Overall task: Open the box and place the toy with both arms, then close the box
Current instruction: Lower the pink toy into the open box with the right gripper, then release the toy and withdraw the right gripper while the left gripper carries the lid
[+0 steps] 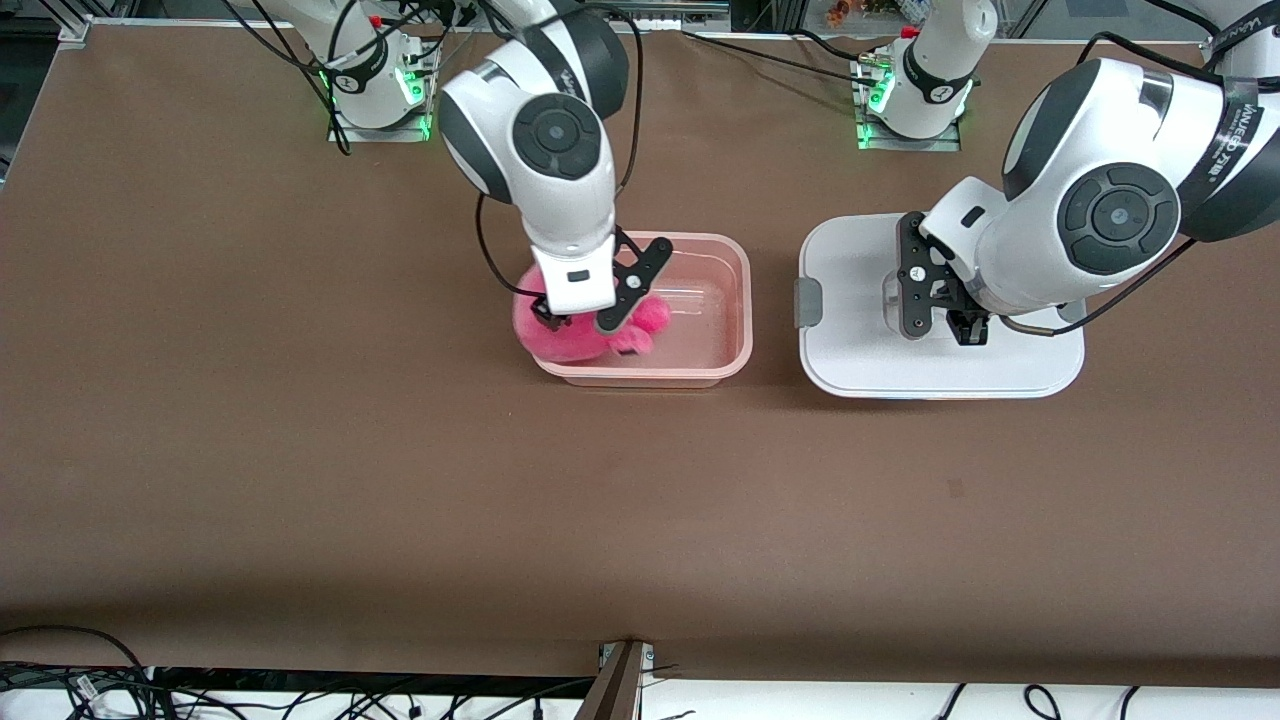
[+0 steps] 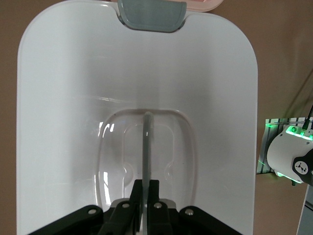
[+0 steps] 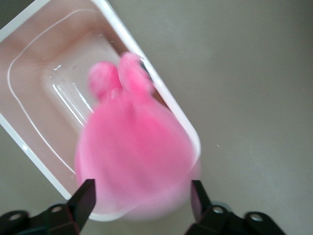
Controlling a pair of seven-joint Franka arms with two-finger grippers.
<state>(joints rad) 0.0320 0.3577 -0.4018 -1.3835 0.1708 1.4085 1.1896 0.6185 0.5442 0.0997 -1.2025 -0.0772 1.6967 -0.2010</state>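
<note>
The translucent pinkish tub point(image 1: 745, 300) stands open in the middle of the table. The hot-pink plush toy point(image 1: 575, 340) is in the air above its end toward the right arm, just let go and dropping. My right gripper point(image 1: 575, 322) is just above the toy, fingers point(image 3: 87, 196) spread wide on either side of it point(image 3: 132, 161); the tub's wall point(image 3: 29, 83) shows there too. The white lid point(image 1: 850, 260) is held up well above the table beside the tub, toward the left arm's end. My left gripper point(image 2: 146, 188) is shut on the lid's clear handle point(image 2: 146, 142).
A grey clip point(image 1: 808, 302) sits on the lid's edge facing the tub, and shows in the left wrist view point(image 2: 151, 10). The arm bases with green lights point(image 1: 905, 110) stand along the table's edge farthest from the front camera. Brown tabletop lies nearer the front camera.
</note>
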